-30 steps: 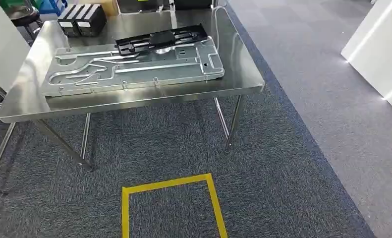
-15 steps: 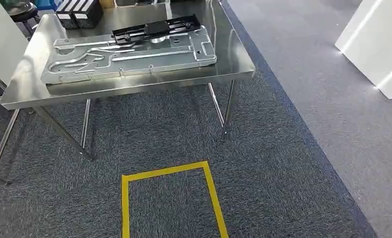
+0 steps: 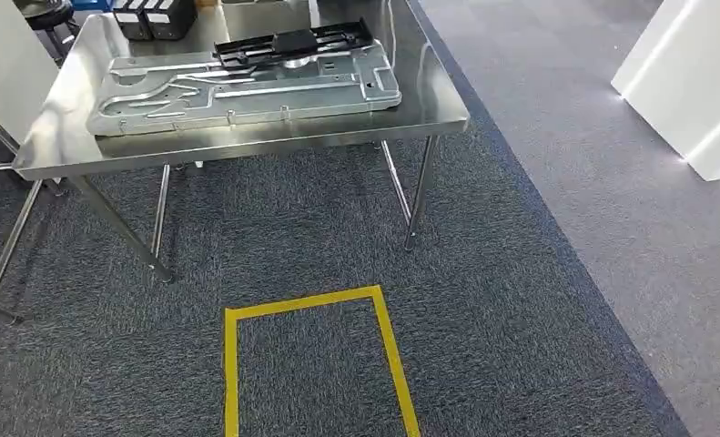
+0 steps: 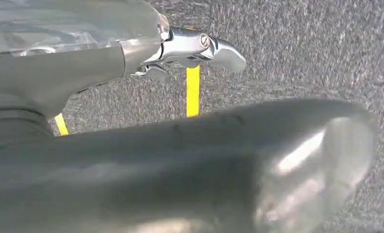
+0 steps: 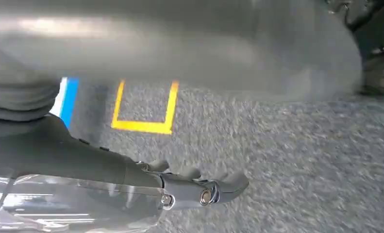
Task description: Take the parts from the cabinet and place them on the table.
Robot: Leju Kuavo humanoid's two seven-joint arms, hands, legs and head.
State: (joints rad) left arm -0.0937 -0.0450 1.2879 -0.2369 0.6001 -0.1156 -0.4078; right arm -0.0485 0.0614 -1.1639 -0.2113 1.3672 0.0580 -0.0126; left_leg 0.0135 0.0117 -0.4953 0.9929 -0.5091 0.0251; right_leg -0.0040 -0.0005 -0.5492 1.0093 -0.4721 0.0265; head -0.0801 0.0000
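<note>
1. Standing short of the table (image 3: pixel 247 150), the robot looks to be between carries.
2. Metal plate (image 3: pixel 247 91) and black part (image 3: pixel 292 45) already lie on the table.
3. Left hand (image 4: pixel 190 160) and right hand (image 5: pixel 180 43) hang over carpet, holding nothing; finger spread unclear.
4. Next: probably turning toward the cabinet.

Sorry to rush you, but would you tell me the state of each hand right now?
Left hand: fingers held straight over the carpet, holding nothing; open.
Right hand: fingers held straight over the carpet, holding nothing; open.
</note>
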